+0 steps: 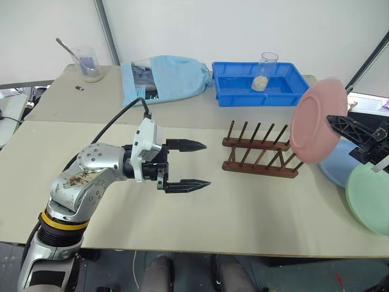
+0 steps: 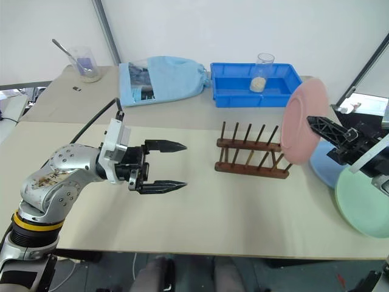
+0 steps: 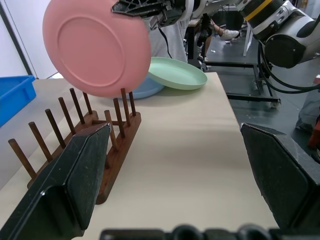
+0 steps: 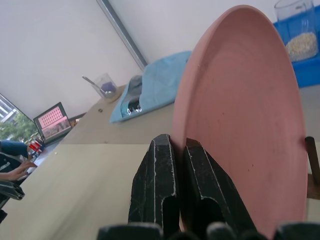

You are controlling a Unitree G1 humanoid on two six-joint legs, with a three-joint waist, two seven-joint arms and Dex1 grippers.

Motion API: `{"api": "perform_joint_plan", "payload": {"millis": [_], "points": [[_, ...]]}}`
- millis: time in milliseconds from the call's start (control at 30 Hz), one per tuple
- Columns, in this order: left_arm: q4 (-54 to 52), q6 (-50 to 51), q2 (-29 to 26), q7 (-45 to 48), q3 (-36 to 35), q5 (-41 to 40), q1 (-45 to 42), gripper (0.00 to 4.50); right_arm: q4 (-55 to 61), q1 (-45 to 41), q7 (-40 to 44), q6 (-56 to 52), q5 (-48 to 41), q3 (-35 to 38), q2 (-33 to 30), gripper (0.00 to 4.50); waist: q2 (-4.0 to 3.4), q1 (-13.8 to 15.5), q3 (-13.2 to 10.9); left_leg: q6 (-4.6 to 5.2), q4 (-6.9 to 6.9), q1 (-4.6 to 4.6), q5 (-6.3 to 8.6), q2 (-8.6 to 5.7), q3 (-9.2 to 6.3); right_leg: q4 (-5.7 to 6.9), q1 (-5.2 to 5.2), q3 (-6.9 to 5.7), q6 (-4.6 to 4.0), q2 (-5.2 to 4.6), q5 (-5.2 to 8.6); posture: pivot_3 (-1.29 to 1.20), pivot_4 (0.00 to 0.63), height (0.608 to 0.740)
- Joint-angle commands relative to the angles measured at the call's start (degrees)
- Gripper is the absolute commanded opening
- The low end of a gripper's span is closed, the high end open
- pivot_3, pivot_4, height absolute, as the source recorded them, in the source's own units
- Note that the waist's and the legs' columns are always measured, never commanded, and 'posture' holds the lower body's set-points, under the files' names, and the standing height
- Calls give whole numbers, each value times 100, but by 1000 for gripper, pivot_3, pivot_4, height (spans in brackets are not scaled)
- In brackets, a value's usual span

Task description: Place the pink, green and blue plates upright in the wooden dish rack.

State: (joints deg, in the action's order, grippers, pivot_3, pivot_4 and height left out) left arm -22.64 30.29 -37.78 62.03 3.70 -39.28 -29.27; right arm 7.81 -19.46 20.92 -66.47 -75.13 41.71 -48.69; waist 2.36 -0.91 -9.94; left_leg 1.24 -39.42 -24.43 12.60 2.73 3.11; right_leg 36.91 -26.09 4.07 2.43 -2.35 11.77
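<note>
while right gripper (image 4: pixel 176 165) pinches pink plate (image 1: pixel 317 120) — airborne

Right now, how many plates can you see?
3. The pink plate is held upright by the right gripper above the wooden dish rack; the blue plate and green plate lie on the table.

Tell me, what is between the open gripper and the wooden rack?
Nothing. In the eye views only bare table lies between the left gripper and the rack.

Left tool (image 1: pixel 203 164) points level toward the right with fingers spread wide; right tool (image 1: pixel 333 121) is clamped shut.
</note>
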Motion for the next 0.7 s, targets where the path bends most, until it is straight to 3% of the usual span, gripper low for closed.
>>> {"api": "perform_joint_plan", "payload": {"millis": [33,200,333,600,633,700], "points": [[-111,-85,42,25,-12,16,-101,4434,-221,-261,121,222,159,-97,-222,0,0,-3,0,0,0,0,0,0,0,0,0,0,0,0,0,0,150,696],[-161,-102,64,12,0,61,-37,4434,-644,-523,173,157,337,-311,-316,0,0,0,0,0,0,0,0,0,0,0,0,-1,-1,0,-1,0,150,696],[-185,-127,70,10,8,123,24,4500,-631,-596,212,231,485,-382,-274,1559,0,8,0,0,0,-2,0,0,-1,0,0,-1,0,0,-1,0,150,696],[-232,-116,134,-27,13,119,102,4500,-643,-926,-54,517,639,-49,-400,4259,-1,4,0,0,-1,0,0,0,-1,0,0,-1,3,1,-3,0,150,696],[-216,-106,140,-17,12,112,104,4500,-614,-942,-77,526,634,35,-464,4472,-1,6,0,0,-1,-1,0,-1,-1,1,-1,0,3,0,-3,0,150,696],[-193,-82,137,18,24,102,104,4500,-567,-941,-128,539,676,229,-636,4472,-2,8,0,0,-1,-3,0,-1,0,0,-1,-1,3,0,-3,0,150,696]]}}
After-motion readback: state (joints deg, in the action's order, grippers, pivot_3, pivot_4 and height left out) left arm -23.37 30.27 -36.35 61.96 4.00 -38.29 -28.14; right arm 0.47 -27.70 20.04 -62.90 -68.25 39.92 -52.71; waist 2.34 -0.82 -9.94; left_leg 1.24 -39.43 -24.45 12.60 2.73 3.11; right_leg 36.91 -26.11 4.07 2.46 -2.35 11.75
